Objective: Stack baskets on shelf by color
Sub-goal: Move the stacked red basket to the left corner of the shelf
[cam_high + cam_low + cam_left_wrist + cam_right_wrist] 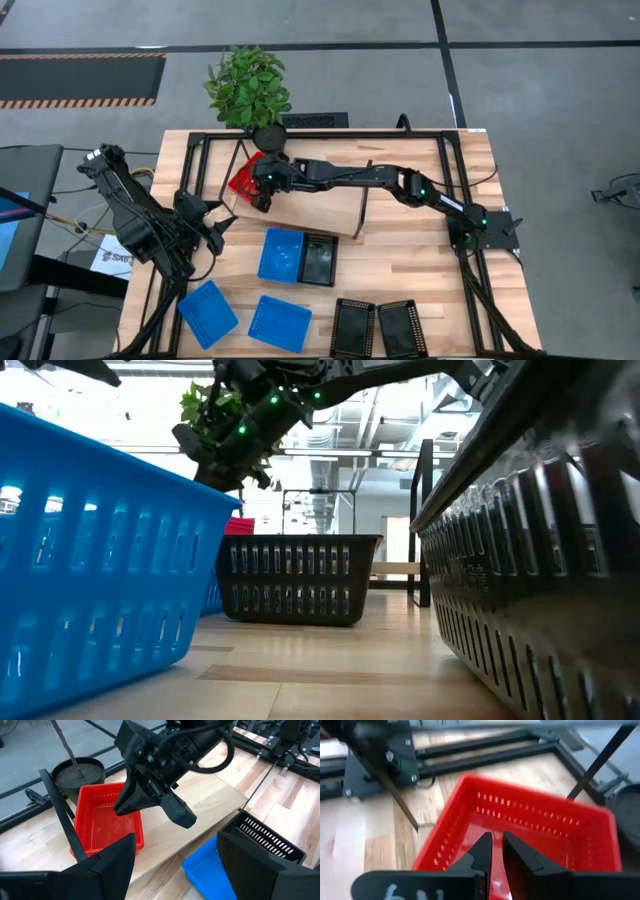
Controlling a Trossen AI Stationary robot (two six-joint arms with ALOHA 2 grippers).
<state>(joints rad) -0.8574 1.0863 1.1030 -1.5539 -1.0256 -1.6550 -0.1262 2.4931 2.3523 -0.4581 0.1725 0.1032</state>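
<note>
Landmark: the shelf (300, 205), a light wood board with thin black end frames.

Nearest the front edge of the table (420, 270), well clear of the shelf, lie two black mesh baskets (378, 328) side by side and two blue baskets (245, 318). Just in front of the shelf, a third blue basket (282, 254) touches a black basket (319, 260).

My left gripper (213, 228) waits off the shelf's left end, fingers spread.

My right gripper (262, 192) is over the shelf's left end, above the red basket (243, 178), glossy perforated plastic, sitting there. Its fingers (482, 851) are nearly pressed together, a thin gap between, pinching nothing.

Behind the shelf stands a potted plant (248, 88).
</note>
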